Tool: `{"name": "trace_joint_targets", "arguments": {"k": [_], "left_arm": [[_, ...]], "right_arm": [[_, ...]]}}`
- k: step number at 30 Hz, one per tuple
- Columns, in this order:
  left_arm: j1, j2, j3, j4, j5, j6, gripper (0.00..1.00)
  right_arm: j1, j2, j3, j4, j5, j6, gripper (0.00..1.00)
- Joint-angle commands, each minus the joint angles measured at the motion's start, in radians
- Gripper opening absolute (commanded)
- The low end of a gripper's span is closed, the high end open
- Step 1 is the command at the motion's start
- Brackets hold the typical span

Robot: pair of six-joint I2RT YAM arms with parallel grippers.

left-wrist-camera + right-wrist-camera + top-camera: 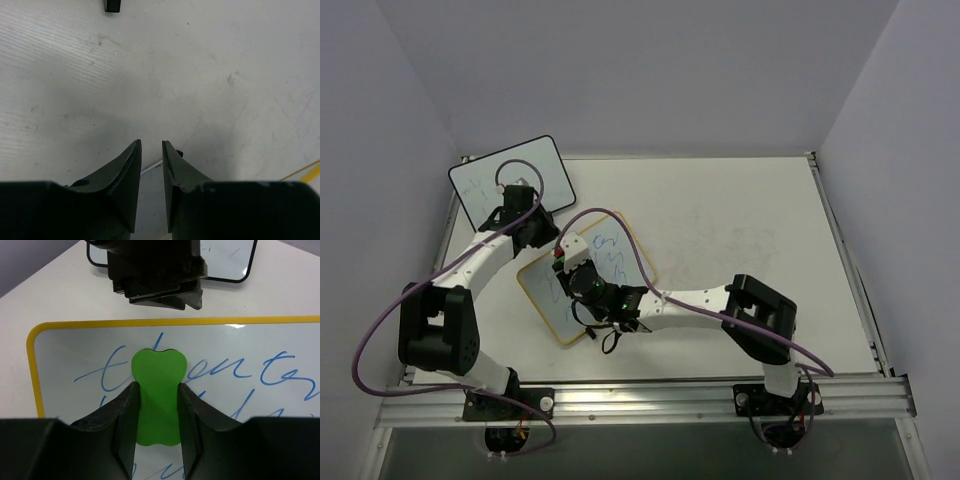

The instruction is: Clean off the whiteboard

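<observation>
The whiteboard (620,255) with the thin yellow frame lies tilted on the table, left of centre, with blue handwriting on it. In the right wrist view it (60,355) fills the lower frame. My right gripper (157,385) is shut on a green eraser (157,367), held in the air above the board, over the first line of writing. In the top view it (567,262) is over the board's upper left part. My left gripper (538,235) is just beyond the board's far left edge, low over the bare table. Its fingers (132,165) are nearly together with nothing between them.
A black-framed whiteboard (485,185) lies at the table's far left corner, behind the left gripper; it also shows in the right wrist view (225,260). A purple cable (620,225) arcs over the yellow board. A small black piece (112,5) sits ahead of the left fingers.
</observation>
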Motion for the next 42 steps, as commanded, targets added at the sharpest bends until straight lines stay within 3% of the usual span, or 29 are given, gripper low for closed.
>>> {"name": "trace_joint_targets", "arguments": {"k": [1,22,42], "left_arm": [[-0.013,0.017,0.056,0.023,0.001,0.028,0.31],[-0.056,0.04,0.07,0.015,0.027,0.059,0.25],[-0.085,0.039,0.074,0.001,0.023,0.083,0.22]], "right_arm": [[0.023,0.003,0.051,0.081,0.038,-0.027,0.1],[0.052,0.116,0.13,0.087,0.069,-0.073,0.1],[-0.006,0.079,0.072,0.063,0.155,-0.038,0.1]]}}
